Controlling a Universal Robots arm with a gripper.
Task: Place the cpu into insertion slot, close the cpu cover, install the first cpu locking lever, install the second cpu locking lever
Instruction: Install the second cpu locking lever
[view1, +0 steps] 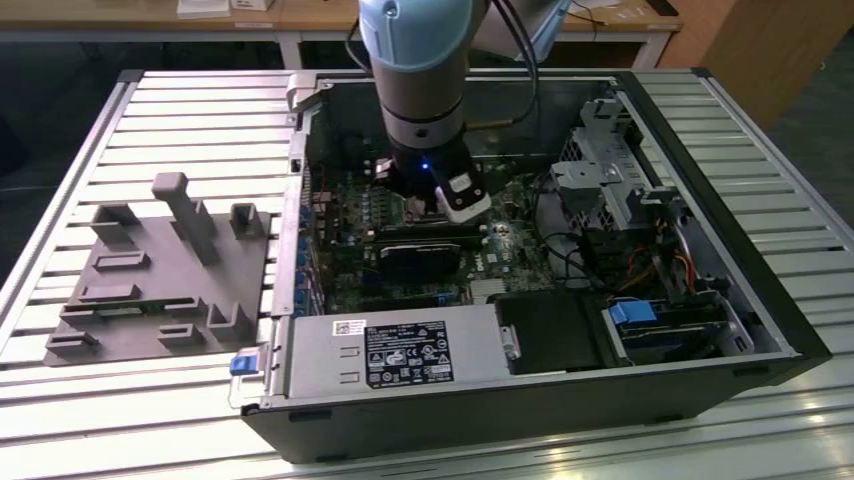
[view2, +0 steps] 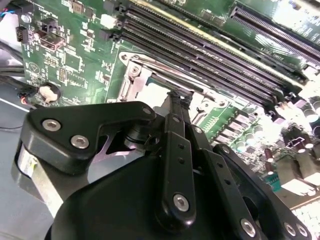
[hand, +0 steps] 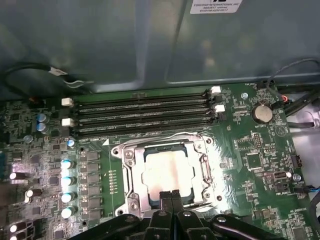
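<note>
The pincer (hand: 171, 196) hung low over the green circuit board (hand: 250, 155) inside the open computer case (view1: 747, 300), its two fingertips pressed together with nothing visible between them. In both wrist views the tips met at the near edge of the insertion slot (hand: 167, 172), right at the silver rim.

The cpu (hand: 167, 170) lay flat in the slot just ahead of the fingertips, its pale metal top showing through the window of the cpu cover (hand: 131, 167). The cover looked to be down over the chip, framing it on all sides, so the placing and the closing both seemed done. I judged the step in hand to be the first locking lever, though which lever the tips were against, and whether they touched one at all, could not be told.

The long black memory slots (hand: 142, 112) ran beyond the socket, farther from the pincer. In the exterior view the arm (view1: 420, 90) came straight down into the case, and a grey fixture block (view1: 160, 270) sat well off on the slatted table (view1: 200, 110).

Latching a lever would call for a closed tip pushing down and sideways under its catch, without riding onto the cover.
</note>
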